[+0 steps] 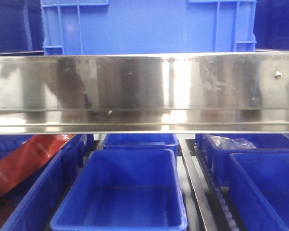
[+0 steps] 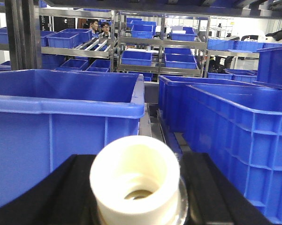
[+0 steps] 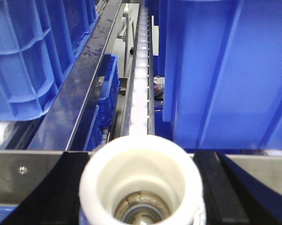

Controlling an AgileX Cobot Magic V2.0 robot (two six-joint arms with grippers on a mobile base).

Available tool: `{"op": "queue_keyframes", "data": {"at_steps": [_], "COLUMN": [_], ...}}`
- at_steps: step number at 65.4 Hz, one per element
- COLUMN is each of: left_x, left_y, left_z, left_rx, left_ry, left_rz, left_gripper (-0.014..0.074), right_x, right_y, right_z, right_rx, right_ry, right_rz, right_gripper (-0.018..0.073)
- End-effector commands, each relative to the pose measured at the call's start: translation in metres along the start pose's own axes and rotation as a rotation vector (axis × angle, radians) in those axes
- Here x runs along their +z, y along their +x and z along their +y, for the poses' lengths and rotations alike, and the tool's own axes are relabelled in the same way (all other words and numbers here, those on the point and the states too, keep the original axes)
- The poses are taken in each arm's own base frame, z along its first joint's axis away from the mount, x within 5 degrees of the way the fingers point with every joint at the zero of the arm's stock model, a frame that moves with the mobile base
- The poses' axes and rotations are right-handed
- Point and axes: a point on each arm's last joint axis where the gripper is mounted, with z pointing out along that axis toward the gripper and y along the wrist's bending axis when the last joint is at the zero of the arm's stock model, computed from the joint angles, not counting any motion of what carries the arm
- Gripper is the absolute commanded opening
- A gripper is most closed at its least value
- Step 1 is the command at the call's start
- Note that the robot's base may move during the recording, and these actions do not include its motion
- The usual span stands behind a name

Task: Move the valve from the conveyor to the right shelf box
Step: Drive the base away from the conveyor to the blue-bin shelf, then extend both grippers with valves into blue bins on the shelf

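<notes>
Cream plastic fills the bottom centre of the left wrist view. The cream valve [image 2: 133, 171] has its round open end facing the lens and is clenched in the left gripper [image 2: 137, 199], with a black finger [image 2: 61, 197] tight against each side. Just behind it a big blue box [image 2: 61, 122] takes up the left half of the frame. Two more blue boxes [image 2: 234, 126] stand at the right, across a narrow gap. Far off, along the top, steel racks [image 2: 141, 44] carry many small blue bins, and two people [image 2: 99, 29] stand at upper left.

In the right wrist view a white valve [image 3: 141, 164] sits at bottom centre, with a metal ring showing down its bore. The right gripper [image 3: 141, 199] grasps it between black fingers [image 3: 61, 187]. Close behind, a steel bar [image 3: 19, 164] crosses the lower frame. Beyond that a white roller track [image 3: 140, 79] runs up the middle, between a ribbed blue crate [image 3: 23, 61] at left and a large blue shelf box [image 3: 225, 70] at right.

In the front view a polished steel beam [image 1: 144, 86] spans the middle, with a blue tote [image 1: 149, 26] resting on the shelf above it. Below the beam an open blue bin [image 1: 130, 192] sits at bottom centre, and a red object [image 1: 24, 163] slants at lower left. Farther back at right, a clear plastic bag [image 1: 231, 143] lies in another bin.
</notes>
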Motion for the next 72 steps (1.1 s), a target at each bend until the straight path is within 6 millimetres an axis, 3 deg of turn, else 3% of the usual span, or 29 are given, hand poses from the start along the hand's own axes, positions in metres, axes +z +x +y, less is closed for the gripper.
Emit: {"op": "queue_keyframes", "data": {"at_steps": [1, 36, 53, 72], "left_x": [-0.002, -0.002, -0.003, -0.003], "left_y": [-0.007, -0.007, -0.016, -0.016], "left_z": [0.000, 0.000, 0.001, 0.001], "left_rx": [-0.006, -0.006, -0.003, 0.001], "left_ry": [-0.003, -0.004, -0.012, -0.014], "left_rz": [-0.070, -0.071, -0.164, -0.171], "left_gripper": [-0.0111, -0.0111, -0.0111, -0.0111], "right_x": [-0.004, -0.004, -0.006, -0.007], "right_y": [-0.010, -0.010, -0.023, -0.028], "right_z": [0.000, 0.000, 0.000, 0.000], "right_rx": [-0.013, -0.013, -0.013, -0.013], "right_ry": [0.005, 0.005, 0.007, 0.007], "right_rz": [-0.103, -0.105, -0.250, -0.298], "right_gripper": [-0.0162, -0.0162, -0.0162, -0.0162]}}
